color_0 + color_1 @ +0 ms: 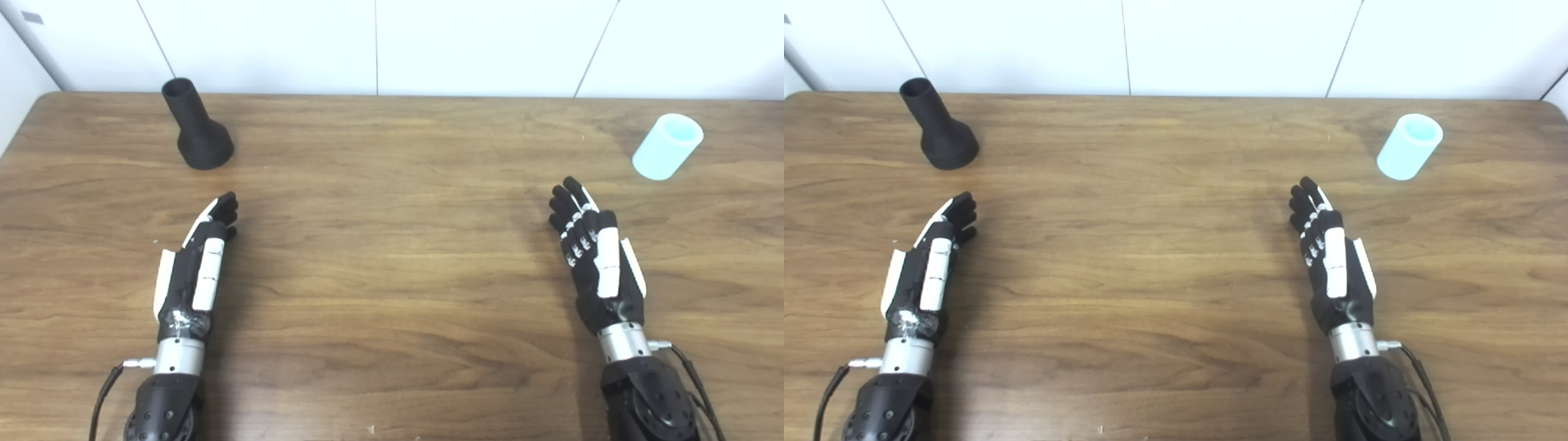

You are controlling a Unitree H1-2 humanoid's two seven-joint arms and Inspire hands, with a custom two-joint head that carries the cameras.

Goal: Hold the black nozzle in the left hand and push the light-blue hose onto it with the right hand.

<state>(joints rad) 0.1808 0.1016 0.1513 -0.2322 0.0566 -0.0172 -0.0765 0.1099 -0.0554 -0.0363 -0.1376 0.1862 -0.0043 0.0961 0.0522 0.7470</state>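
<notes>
Left eye view gives me the whole wooden table (pixel 392 257) from above, with a white panelled wall (pixel 392 43) running along its far edge. I see the black nozzle (pixel 197 125) standing at the far left of the table, wide base down and narrow open mouth up, leaning a little toward the far left in this view. The light-blue hose (pixel 667 147), a short stubby tube, stands at the far right with its open end facing up. The two pieces are well apart, with a long stretch of bare wood between them. My left robot hand (pixel 199 263) hovers over the near left part of the table, fingers stretched forward and loosely apart, holding nothing; its fingertips point toward the nozzle, which sits farther away and clear of it. My right robot hand (pixel 597 263) is at the near right, also open and empty, fingers extended and pointing toward the far side; the hose lies beyond it and a little to the right, not touching. Thin cables trail from both wrists near the bottom edge. Between each robot hand and its piece I see only bare wood.
</notes>
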